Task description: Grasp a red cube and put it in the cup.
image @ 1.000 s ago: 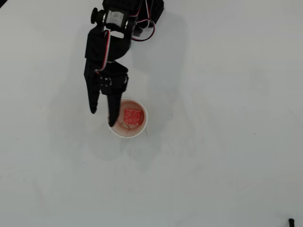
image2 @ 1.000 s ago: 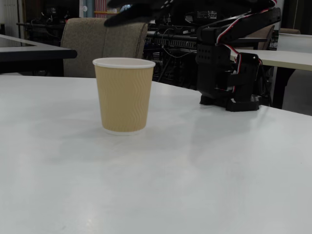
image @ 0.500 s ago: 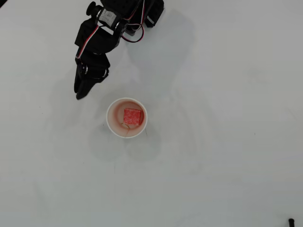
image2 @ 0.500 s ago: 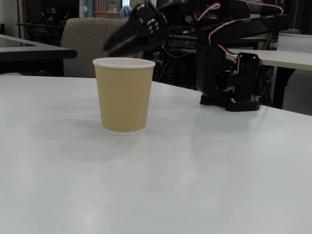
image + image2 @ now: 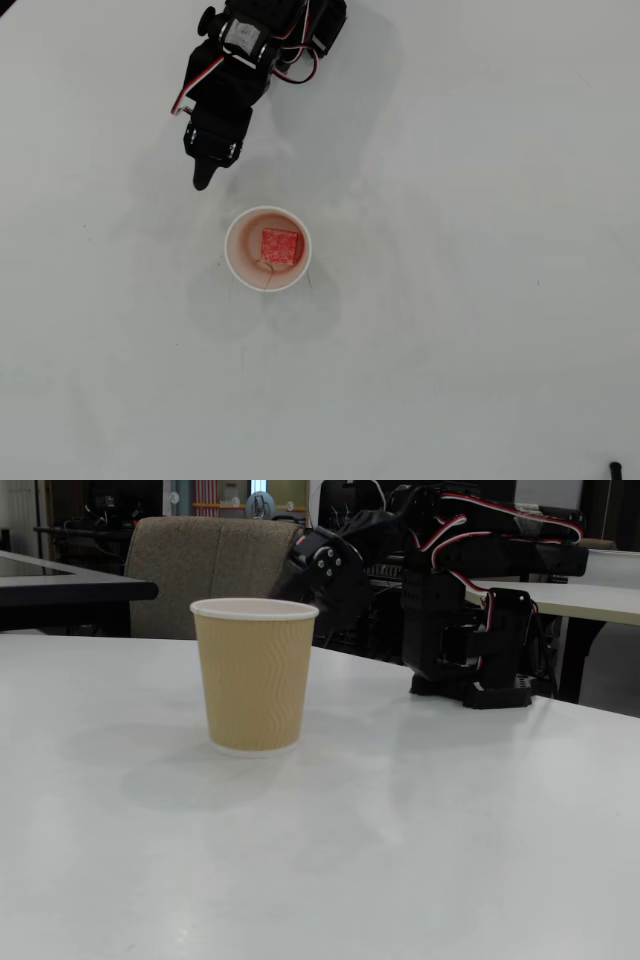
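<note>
The red cube lies inside the cup, on its bottom, slightly right of centre in the overhead view. The cup stands upright on the white table; in the fixed view its ribbed tan wall hides the cube. The gripper is above the cup in the overhead view, clear of the rim, holding nothing. Its jaws appear pressed together to a single dark tip.
</note>
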Available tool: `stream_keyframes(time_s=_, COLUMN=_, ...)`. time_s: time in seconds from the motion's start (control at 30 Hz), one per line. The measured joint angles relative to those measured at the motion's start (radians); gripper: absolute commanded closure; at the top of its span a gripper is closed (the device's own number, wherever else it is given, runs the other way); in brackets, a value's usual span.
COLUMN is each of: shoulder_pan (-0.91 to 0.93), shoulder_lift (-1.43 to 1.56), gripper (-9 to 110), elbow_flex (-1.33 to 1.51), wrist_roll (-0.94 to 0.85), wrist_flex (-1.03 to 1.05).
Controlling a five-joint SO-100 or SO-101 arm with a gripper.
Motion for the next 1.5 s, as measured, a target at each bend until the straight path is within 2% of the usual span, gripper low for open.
stream_keyframes(time_s=0.37, shoulder_pan=-0.17, shoulder_lift=0.043, gripper=101, elbow_flex=0.002, wrist_roll=0.183, wrist_flex=0.126)
stream_keyframes(time_s=0.93, shoulder_pan=-0.319, shoulder_lift=0.044, gripper=101, elbow_flex=0.046, wrist_roll=0.31, wrist_flex=0.204)
stream_keyframes(time_s=1.5, shoulder_pan=-0.453, shoulder_lift=0.044, gripper=101, elbow_flex=0.046, wrist_roll=0.33, wrist_flex=0.17)
